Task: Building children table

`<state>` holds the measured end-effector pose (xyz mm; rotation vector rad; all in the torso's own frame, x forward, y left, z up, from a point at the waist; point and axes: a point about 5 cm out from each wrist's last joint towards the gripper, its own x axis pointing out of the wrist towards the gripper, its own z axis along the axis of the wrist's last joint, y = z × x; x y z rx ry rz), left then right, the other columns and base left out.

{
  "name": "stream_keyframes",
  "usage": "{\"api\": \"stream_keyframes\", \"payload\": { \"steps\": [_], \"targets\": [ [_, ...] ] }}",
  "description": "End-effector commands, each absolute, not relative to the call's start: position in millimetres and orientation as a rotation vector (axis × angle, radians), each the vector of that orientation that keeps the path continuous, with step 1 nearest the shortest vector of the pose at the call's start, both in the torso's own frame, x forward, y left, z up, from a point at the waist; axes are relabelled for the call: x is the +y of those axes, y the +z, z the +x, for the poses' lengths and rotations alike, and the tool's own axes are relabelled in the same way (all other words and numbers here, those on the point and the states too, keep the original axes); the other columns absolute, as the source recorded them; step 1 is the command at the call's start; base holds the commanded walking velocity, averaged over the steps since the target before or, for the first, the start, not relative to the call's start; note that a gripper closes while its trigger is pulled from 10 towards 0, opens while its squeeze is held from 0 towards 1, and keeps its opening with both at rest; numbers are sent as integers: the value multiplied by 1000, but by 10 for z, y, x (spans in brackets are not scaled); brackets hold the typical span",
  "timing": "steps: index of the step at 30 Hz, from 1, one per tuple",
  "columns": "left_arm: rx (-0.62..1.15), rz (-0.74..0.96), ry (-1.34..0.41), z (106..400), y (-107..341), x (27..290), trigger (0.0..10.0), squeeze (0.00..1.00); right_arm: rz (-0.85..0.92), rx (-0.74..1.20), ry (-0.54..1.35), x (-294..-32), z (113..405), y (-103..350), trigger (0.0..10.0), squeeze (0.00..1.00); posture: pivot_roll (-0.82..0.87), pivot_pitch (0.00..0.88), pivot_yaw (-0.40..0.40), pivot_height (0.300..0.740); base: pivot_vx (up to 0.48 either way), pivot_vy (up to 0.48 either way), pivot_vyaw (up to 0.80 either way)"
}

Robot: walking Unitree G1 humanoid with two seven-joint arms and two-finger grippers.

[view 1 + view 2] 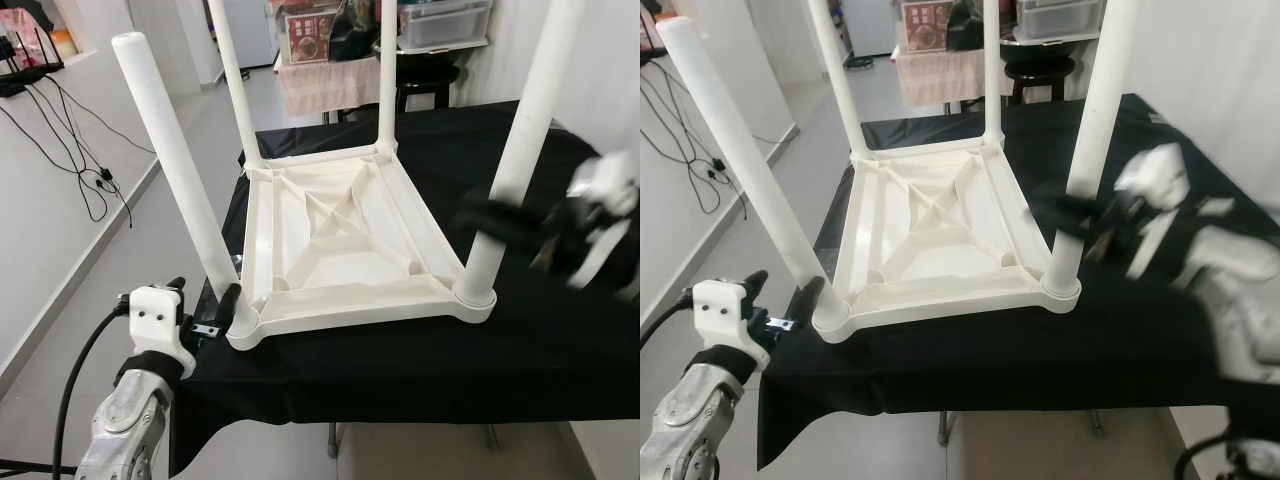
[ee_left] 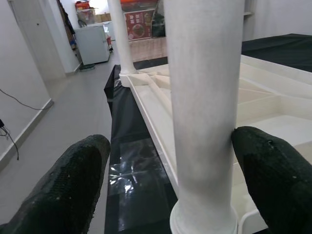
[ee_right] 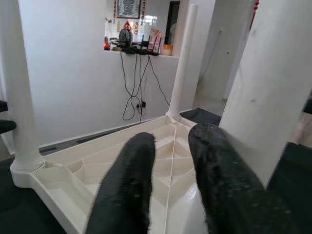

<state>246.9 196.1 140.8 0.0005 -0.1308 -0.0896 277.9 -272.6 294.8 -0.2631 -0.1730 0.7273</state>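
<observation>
A white plastic children's table (image 1: 340,235) lies upside down on a black-covered table (image 1: 420,360), its legs pointing up. My left gripper (image 1: 205,300) is open at the base of the near-left leg (image 1: 170,160). It straddles the leg, with one finger (image 2: 273,175) touching it and the other finger (image 2: 68,185) apart from it. My right gripper (image 1: 495,222) is blurred and is moving beside the near-right leg (image 1: 520,150). In the right wrist view its fingers (image 3: 126,185) stand a narrow gap apart with nothing between them, and the leg (image 3: 273,97) is beside them.
The near-left corner of the white table sits at the black table's front-left edge. Black cables (image 1: 90,170) hang down the white wall to the left. A stool (image 1: 430,75) and storage boxes (image 1: 445,22) stand behind the table. A white wall rises close on the right.
</observation>
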Motion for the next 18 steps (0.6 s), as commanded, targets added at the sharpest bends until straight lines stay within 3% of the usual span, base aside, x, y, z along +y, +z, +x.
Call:
{"api": "stream_keyframes", "payload": {
  "steps": [1,7,15,16,17,18],
  "targets": [
    [-113,27,-44,2452,1375,2097,10000,0,-230,-168,730,-2777,2766,2959,10000,1000,-138,0,76,740,0,0,0],
    [-100,33,-59,2424,1336,2113,10000,0,-235,-221,761,-3045,2509,3228,10000,1000,-137,3,77,740,0,0,0],
    [-103,40,-59,2444,1335,2124,10000,0,-247,-143,667,-3050,2627,3130,10000,1000,-146,7,78,740,0,0,0],
    [-106,41,-59,2452,1340,2124,10000,0,-229,-133,645,-3008,2691,3106,10000,388,-146,8,78,740,0,0,0],
    [-106,41,-59,2452,1340,2124,10000,0,-229,-133,645,-3008,2691,3106,10000,388,-146,8,78,740,0,0,0],
    [-109,44,-58,2458,1347,2129,10000,0,-208,-138,645,-2952,2735,3112,10000,0,-144,9,77,740,0,0,0]
  ]
}}
